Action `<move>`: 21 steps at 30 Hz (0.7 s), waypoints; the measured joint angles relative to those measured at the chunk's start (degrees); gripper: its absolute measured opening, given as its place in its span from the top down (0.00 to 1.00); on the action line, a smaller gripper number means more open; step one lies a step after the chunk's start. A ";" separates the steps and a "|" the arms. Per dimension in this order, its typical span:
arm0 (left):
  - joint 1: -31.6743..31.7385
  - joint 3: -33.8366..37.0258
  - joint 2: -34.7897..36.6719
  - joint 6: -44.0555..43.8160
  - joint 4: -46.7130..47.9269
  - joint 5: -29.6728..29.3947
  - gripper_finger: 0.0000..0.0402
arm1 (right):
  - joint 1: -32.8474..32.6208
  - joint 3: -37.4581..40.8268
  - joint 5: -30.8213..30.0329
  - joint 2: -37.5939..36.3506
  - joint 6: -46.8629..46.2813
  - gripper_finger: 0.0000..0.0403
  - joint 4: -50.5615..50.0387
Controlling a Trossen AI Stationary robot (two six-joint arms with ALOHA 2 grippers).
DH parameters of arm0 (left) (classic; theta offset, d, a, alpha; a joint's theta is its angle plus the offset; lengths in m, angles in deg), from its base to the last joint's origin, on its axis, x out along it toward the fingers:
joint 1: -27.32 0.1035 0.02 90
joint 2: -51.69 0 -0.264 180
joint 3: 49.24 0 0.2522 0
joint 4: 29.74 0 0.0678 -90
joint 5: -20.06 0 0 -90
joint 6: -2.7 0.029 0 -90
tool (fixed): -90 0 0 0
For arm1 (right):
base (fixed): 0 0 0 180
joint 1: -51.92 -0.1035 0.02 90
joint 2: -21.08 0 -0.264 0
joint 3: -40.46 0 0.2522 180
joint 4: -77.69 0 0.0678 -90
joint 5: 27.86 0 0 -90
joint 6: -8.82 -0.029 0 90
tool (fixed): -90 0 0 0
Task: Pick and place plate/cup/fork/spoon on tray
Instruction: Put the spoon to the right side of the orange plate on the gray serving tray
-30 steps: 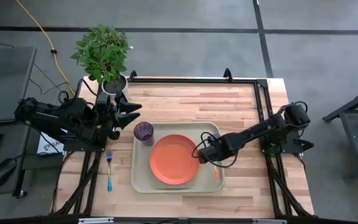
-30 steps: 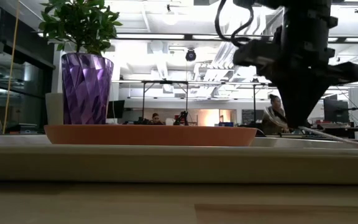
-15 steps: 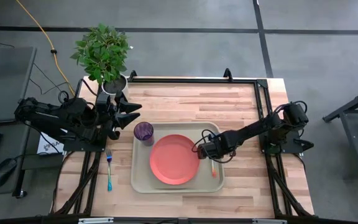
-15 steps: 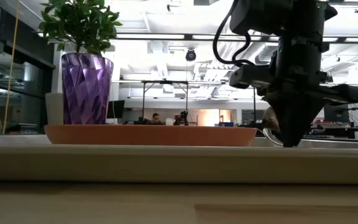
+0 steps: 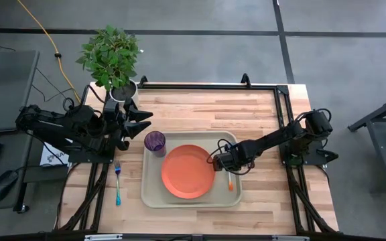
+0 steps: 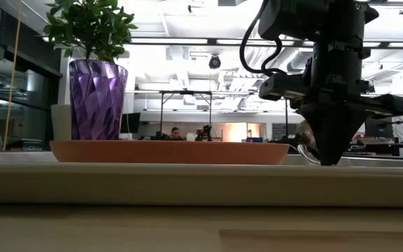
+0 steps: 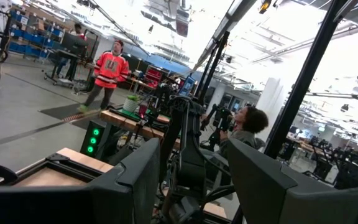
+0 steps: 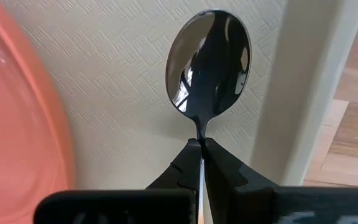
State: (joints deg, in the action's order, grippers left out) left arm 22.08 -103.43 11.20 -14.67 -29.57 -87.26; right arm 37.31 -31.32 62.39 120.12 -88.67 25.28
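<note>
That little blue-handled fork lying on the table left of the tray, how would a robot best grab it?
Probably by the handle. The fork lies flat on the wood, lengthwise beside the tray, tines toward the left gripper. Coming straight down with fingers straddling the narrow teal handle near its middle suits that pose; the handle is the thicker, easier part.

What we count on and around the table

We see one tray (image 5: 149, 195), one plate (image 5: 187, 172), one cup (image 5: 155, 142), one spoon (image 8: 209, 65), one fork (image 5: 118, 181), one potted plant (image 5: 111, 57) and two robot arms; in the room behind, we make out at least two people (image 7: 109, 71).
</note>
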 joint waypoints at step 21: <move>0.02 -0.01 0.00 0.00 0.00 0.00 0.58 | 0.02 0.04 3.37 1.54 -0.97 1.00 1.35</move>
State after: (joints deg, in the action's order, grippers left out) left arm 22.10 -103.44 11.20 -14.67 -29.57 -87.26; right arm 37.33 -31.28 65.76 121.66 -89.64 26.63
